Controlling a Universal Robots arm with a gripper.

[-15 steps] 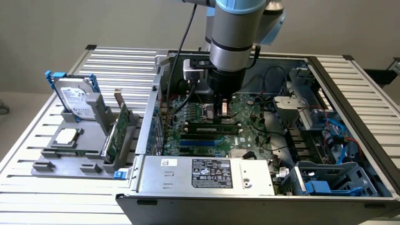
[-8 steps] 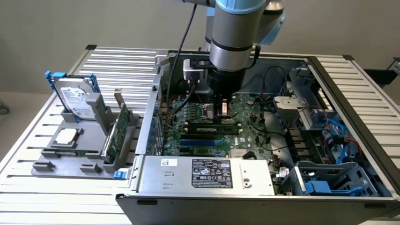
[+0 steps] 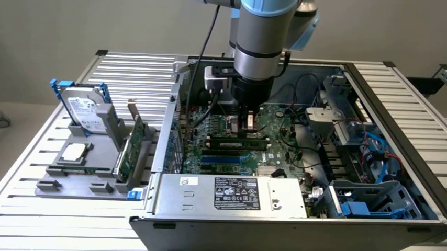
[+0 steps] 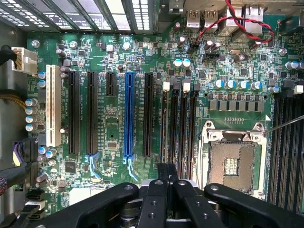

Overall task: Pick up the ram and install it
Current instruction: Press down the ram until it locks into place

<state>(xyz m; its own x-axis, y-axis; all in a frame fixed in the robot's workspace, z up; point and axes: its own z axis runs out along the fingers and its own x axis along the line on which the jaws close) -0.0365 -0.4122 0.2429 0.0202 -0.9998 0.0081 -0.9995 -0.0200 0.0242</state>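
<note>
1. I have the gripper (image 3: pixel 246 127) low inside the open case (image 3: pixel 391 120), above the middle of the motherboard (image 3: pixel 283 151). Its fingers (image 4: pixel 158 190) are pressed together, and I see nothing pinched between them.
2. The ram (image 3: pixel 235 142) is not in the grip. In the exterior view it stands on edge in one of the black slots, about midway across the motherboard, between the gripper and the edge by the power supply (image 3: pixel 237 192).
3. In the wrist view the closed tips hang over the bank of memory slots (image 4: pixel 183 128) next to the CPU socket (image 4: pixel 232 164).
4. My read is that the pick-up is done and I'm in the install step, with the stick in its slot and closed fingers above it as a pusher. I cannot tell whether the tips touch its top edge, or whether the end latches have caught.
5. As I judge it, the seating calls for a straight-down press centred on the stick, since an off-centre push could tilt it in the slot.
</note>
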